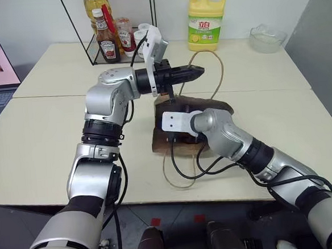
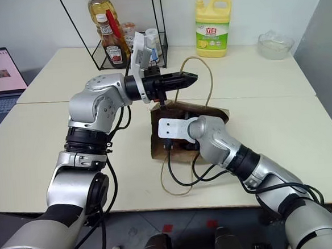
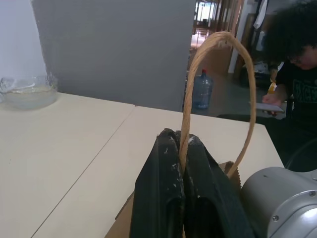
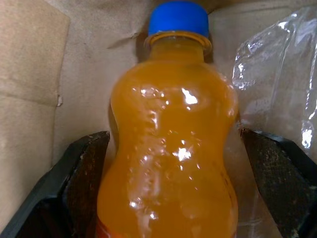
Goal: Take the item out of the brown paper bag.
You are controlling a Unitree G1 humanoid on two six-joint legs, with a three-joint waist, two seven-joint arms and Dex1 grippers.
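Brown paper bag [image 1: 180, 120]: lies on the cream table [image 1: 53, 138], in front of the yellow detergent jug [image 1: 206, 20], its mouth turned toward the robot so an arm can reach in.
Handle: one tan cord loop [image 3: 223, 94] is lifted off the bag and arches above it; judged purpose, to keep the mouth propped wide and the bag from sliding.
Left gripper [image 1: 192, 73]: fingers pressed together on that cord loop, held level above the bag.
Second cord loop [image 1: 178, 172]: lies slack on the table just in front of the bag, untouched.
Right gripper [image 4: 173, 198]: reaches into the bag's mouth, its fingers [image 4: 84, 173] spread wide either side of the bottle with a gap on both sides; nothing gripped yet.
Orange bottle [image 4: 168, 148]: inside the bag, blue cap [image 4: 178, 17] pointing deeper in, crinkled clear plastic [image 4: 277, 74] beside it.
Step in hand: probably lining up before the grasp.
Risk: closing may pinch the clear plastic along with the bottle.
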